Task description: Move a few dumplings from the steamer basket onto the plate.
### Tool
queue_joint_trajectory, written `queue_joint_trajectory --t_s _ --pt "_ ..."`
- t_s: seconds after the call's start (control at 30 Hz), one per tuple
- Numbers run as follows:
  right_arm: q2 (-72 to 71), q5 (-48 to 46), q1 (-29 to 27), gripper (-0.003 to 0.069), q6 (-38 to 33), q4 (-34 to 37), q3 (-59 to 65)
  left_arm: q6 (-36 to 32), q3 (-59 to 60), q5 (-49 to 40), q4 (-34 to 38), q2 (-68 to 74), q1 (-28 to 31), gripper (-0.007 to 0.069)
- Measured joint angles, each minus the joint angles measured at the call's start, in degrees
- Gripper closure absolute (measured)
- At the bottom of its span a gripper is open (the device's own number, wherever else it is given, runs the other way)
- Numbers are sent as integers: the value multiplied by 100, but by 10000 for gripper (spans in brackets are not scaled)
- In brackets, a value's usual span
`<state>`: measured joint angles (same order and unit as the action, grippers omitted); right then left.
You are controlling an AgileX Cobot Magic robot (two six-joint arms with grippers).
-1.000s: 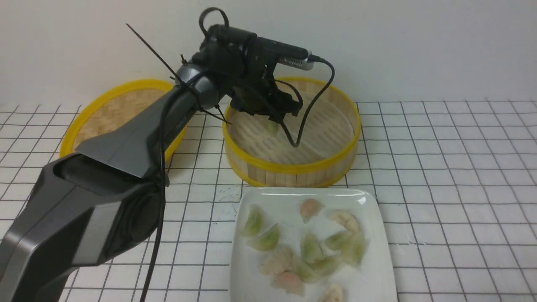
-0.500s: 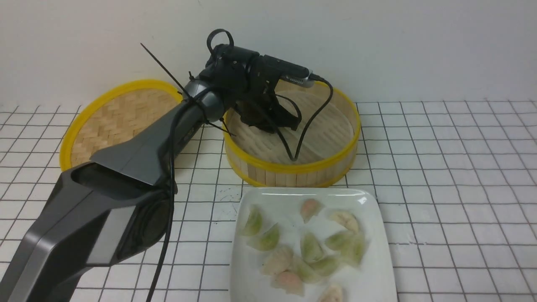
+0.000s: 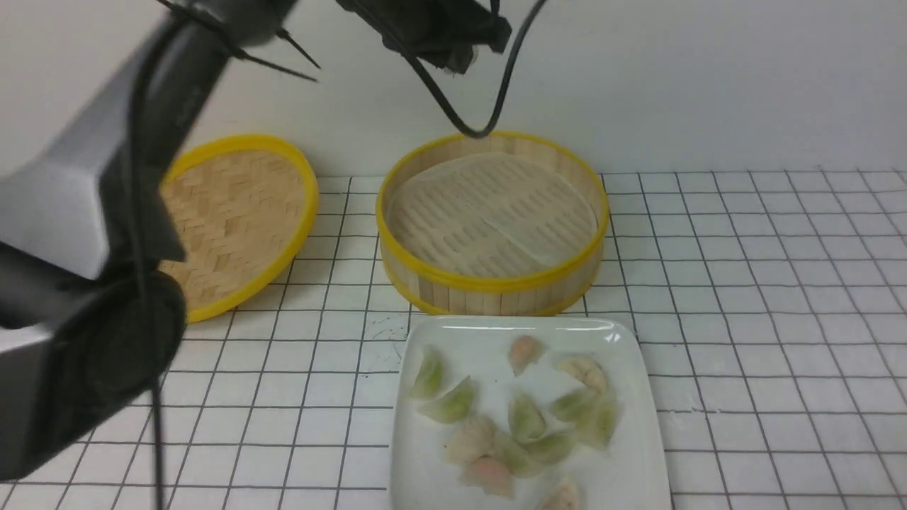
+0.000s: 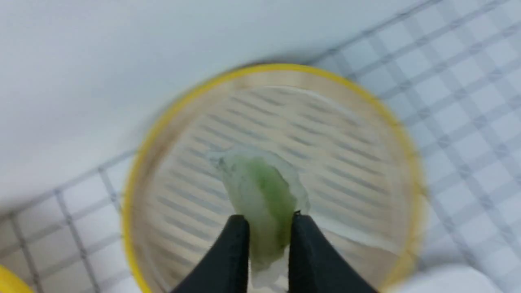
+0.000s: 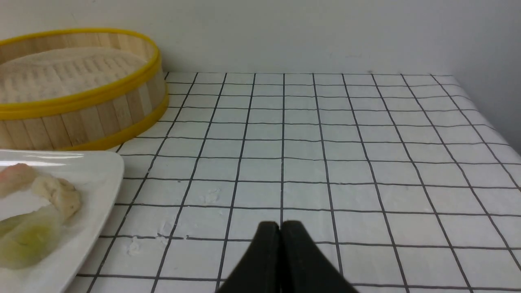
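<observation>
In the front view, the left arm (image 3: 159, 127) reaches in from the left side and up past the top edge, its end hanging above the steamer basket (image 3: 492, 283). A black cable (image 3: 504, 78) loops down beside it. The round basket stands on the table (image 3: 744, 319), near the wall (image 3: 708, 85), with its pale slatted floor in view and yellow rims at top and bottom. To its left, the woven bamboo lid (image 3: 237, 219) leans at a tilt, partly hidden by the arm. In front of the basket lies the white square plate (image 3: 638, 482), its near side cut off by the frame. On the plate is a loose spread of dumplings: several pale green ones (image 3: 526, 418), a pinkish one (image 3: 523, 353) toward the far rim, another pinkish one lower down, and creamy white ones (image 3: 584, 372).

In the left wrist view, the left gripper (image 4: 269, 228) is closed on a green dumpling (image 4: 266, 183), gripping it between the two dark fingertips. The dumpling's translucent skin spreads out beyond them. It is held up over the basket, whose floor and yellow rim show behind, somewhat blurred. A little of the plate and the lid's yellow rim also show.

In the right wrist view, the right gripper (image 5: 280, 244) has its two dark fingertips together, shut with nothing between them, over the black-lined table. Parts of the basket and of the plate with its dumplings are also visible.
</observation>
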<state>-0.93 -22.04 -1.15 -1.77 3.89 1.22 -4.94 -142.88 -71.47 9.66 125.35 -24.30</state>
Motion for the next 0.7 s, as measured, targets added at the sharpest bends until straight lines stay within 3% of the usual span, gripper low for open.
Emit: queue_joint_trajectory --t_s 0.13,0.17,0.27,0.47,0.6,0.63,0.67,0.7 --pt "0 0 0 673 0 0 0 -100 2318 -5 454 -1405 -193 526" --pt "0 0 0 673 0 0 0 -110 2318 -5 454 -1457 -208 526" --pt "0 0 0 673 0 0 0 -183 4050 -13 575 -1942 -525 526" --pt "0 0 0 673 0 0 0 -414 5121 676 416 -1533 -1028 503" --pt "0 0 0 673 0 0 0 -448 5146 1133 379 -1187 -1194 351" --pt "0 0 0 673 0 0 0 -448 5146 1133 373 -1177 -1195 351" --pt "0 0 0 673 0 0 0 -448 5150 1231 313 -1109 -1207 263" --pt "0 0 0 673 0 0 0 -448 5150 1251 287 -1104 -1207 240"
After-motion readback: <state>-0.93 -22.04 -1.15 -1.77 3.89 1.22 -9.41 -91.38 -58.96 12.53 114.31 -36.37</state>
